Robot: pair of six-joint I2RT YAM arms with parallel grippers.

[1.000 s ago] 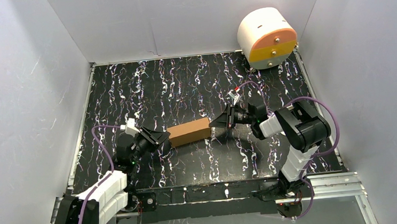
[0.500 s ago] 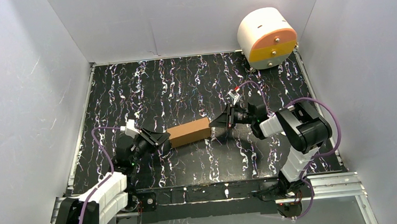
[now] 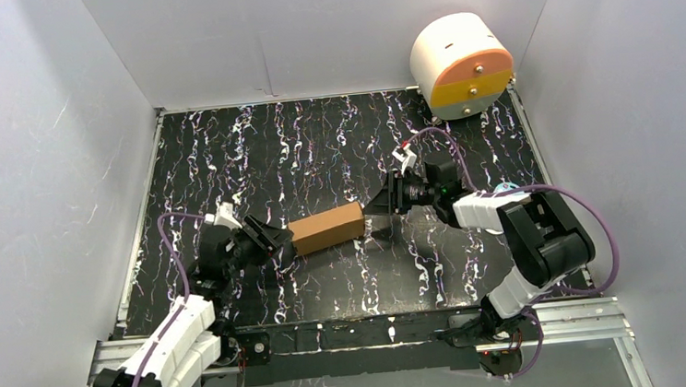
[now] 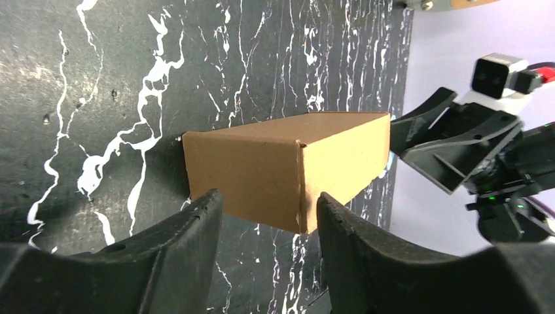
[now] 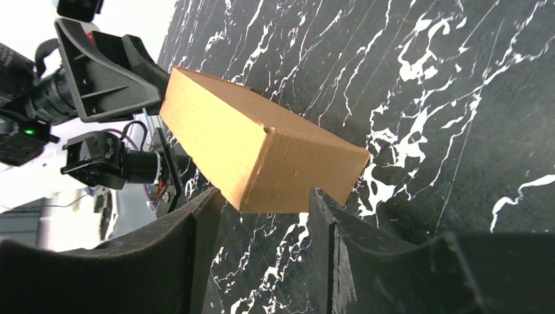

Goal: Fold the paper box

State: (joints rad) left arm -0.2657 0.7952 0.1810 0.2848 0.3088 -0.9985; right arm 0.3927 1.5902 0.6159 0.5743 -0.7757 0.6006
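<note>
The small closed carton of plain brown corrugated cardboard point(image 3: 326, 228) lies flat near the middle of the black white-veined table point(image 3: 317, 140), a little toward the near edge, its length running left to right. The left gripper point(image 3: 276, 238) sits at its left end, jaws spread about as wide as the carton's end, clasping nothing. The right gripper point(image 3: 376, 210) faces the right end, likewise parted and empty. Whether any fingertip touches the cardboard cannot be told. A white cylinder with an orange-and-yellow face point(image 3: 460, 64) stands at the far right corner.

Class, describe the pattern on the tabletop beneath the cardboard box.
The tabletop is black with white marble-like streaks; the top external view shows it best.
</note>
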